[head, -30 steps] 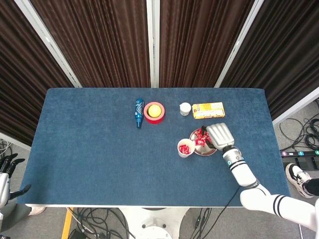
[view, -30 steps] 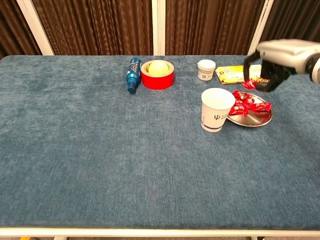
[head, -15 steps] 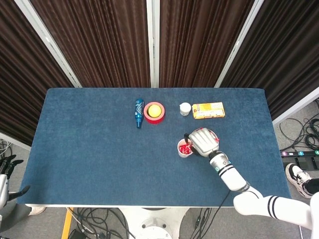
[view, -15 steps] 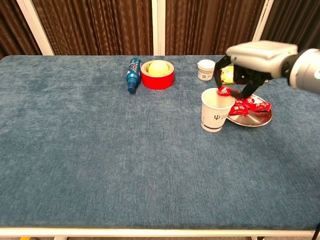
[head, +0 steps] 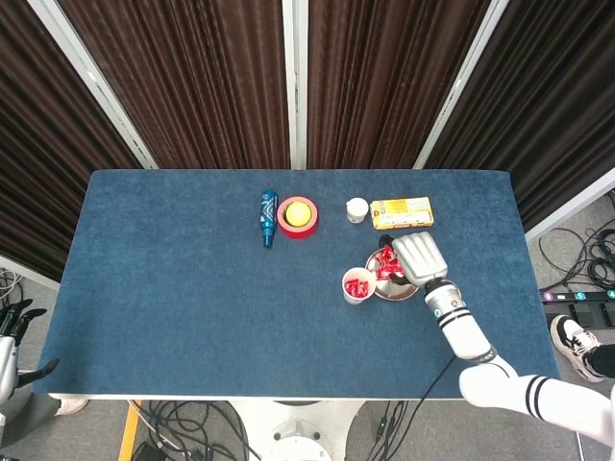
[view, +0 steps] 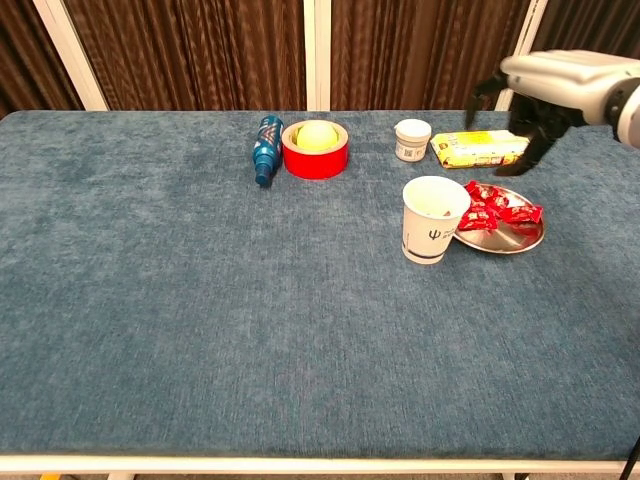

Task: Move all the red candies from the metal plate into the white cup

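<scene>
Above the metal plate (view: 528,240), the right hand (view: 532,100) hovers empty, fingers spread. Red candies (view: 496,207) lie on the plate beside the white cup (view: 431,220), which already contains some.

The right robot hand (head: 419,257) has a pale silver-grey shell across its back, smooth and slightly glossy, with dark, near-black fingers (view: 531,152) under it. Behind the robot hand sits a short grey wrist ringed with black bands, then a white forearm that widens toward the elbow (two more black stripes there). The left robot hand (head: 12,321) shows its pale body and dark fingers at the frame's edge.
</scene>
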Controlling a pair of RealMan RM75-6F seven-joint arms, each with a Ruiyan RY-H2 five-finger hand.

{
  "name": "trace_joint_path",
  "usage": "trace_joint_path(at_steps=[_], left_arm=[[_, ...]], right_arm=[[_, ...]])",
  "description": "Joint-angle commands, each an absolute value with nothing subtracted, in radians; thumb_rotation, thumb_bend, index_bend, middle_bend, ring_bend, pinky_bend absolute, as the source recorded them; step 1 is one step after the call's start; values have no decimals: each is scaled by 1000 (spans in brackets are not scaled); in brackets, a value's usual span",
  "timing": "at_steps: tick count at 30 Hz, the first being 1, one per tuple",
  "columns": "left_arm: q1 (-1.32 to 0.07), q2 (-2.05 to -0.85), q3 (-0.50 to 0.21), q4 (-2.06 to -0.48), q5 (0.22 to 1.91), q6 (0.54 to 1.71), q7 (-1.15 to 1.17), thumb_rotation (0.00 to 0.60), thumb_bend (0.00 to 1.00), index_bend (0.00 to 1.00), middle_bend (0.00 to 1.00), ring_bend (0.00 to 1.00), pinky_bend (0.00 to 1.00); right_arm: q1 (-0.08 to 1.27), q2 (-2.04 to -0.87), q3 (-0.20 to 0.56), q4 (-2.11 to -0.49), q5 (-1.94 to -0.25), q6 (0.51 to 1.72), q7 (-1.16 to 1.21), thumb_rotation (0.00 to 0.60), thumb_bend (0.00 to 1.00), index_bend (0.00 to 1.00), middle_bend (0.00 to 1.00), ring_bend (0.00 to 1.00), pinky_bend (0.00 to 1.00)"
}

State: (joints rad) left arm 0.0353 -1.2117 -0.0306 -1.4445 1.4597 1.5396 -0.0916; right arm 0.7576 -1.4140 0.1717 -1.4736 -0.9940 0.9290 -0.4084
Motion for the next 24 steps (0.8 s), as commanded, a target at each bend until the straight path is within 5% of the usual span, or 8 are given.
trace_joint_path(at_steps=[1, 24], left_arm=[[36, -1213, -30, -1443, 1460, 1540, -92, 600, 0, 301, 238, 142, 177], [31, -1203, -31, -1461, 1449, 1522, -71, 600, 0, 301, 238, 142, 177]], right_arm=[[772, -1440, 160, -1380, -908, 868, -448, 600, 156, 407, 998, 992, 1000], [853, -1650, 138, -1024, -813, 717, -505, 600, 185, 438, 998, 992, 1000]])
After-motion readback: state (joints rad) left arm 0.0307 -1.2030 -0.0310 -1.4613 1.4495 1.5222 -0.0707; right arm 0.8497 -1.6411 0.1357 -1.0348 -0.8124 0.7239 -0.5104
